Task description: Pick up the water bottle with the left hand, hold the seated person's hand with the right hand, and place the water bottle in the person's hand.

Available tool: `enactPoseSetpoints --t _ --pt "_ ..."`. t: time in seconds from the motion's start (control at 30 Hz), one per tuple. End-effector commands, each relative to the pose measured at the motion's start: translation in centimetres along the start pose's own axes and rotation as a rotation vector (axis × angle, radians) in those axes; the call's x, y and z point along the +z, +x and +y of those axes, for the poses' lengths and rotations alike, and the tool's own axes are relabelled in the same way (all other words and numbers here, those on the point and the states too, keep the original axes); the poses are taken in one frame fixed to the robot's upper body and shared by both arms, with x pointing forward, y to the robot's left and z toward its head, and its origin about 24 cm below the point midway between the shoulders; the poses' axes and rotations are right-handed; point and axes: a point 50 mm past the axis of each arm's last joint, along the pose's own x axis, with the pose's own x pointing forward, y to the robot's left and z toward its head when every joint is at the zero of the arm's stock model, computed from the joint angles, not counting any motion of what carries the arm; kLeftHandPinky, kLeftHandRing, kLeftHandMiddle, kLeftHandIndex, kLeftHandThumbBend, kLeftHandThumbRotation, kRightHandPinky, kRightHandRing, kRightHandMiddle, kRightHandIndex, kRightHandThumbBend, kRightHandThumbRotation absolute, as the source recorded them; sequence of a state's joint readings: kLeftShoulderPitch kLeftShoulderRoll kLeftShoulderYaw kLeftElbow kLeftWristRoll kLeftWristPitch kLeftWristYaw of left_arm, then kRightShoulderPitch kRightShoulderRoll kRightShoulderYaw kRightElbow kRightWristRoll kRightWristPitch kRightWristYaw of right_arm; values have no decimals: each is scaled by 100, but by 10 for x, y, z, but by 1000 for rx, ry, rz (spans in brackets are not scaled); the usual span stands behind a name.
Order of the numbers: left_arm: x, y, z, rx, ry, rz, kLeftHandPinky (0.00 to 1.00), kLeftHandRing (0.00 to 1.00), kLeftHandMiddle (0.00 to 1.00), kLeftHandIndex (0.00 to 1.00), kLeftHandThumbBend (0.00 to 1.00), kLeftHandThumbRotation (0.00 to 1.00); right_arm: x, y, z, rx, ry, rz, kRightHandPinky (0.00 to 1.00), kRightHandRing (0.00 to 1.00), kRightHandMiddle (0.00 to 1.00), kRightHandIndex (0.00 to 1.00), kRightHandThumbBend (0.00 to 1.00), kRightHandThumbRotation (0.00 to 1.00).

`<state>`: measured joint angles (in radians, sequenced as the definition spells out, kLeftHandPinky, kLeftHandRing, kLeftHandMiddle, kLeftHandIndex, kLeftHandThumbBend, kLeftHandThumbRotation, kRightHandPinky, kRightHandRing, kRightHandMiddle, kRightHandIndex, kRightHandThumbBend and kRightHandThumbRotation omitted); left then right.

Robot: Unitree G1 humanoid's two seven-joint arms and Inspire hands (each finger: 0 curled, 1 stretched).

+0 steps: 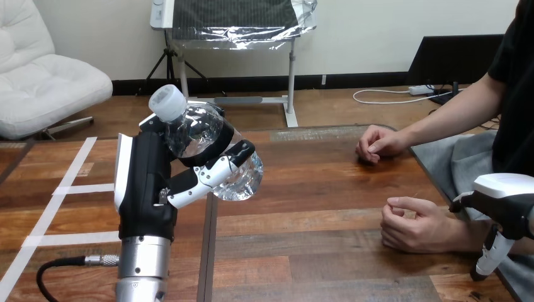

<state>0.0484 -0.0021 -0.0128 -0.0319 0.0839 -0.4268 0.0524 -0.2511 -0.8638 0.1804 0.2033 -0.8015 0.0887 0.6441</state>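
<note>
Curled fingers (204, 181) of the left hand (146, 182) wrap the lower body of the water bottle (200, 131), with the thumb closing on it from the other side, so the grip looks full and firm. The bottle is up off the table (315, 207), well above the wood. It is tilted: its long axis runs from the white cap (167, 100) at upper left down to the base at lower right, so the base leads toward the person's side.

Out from that grip, the target lies to the right and nearer the robot. The person's nearer hand (412, 223) rests on the table, loosely curled, and is well apart from the bottle. The person's farther hand (378, 143) lies higher in the view, also on the wood.

The right hand (507, 201) sits just beside the wrist of the nearer hand. It does not have hold of that wrist.

My judgement: the pickup is done and the carry across is what remains. The left arm must travel rightward, base first, and the curled palm would need to open to take the bottle.
</note>
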Motion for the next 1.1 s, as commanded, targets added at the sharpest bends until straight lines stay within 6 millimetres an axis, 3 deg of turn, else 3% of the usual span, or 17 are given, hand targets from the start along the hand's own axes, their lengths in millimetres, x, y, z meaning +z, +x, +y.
enactPoseSetpoints --t 0.0,1.07 --pt "16 16 1 0 -10 -102 43 41 43 51 60 0 -1 2 -26 -60 -49 19 88 94 93 88 75 4" --pt "15 14 6 4 5 -93 44 42 44 51 60 0 1 37 -13 26 -88 39 86 87 88 85 71 0"
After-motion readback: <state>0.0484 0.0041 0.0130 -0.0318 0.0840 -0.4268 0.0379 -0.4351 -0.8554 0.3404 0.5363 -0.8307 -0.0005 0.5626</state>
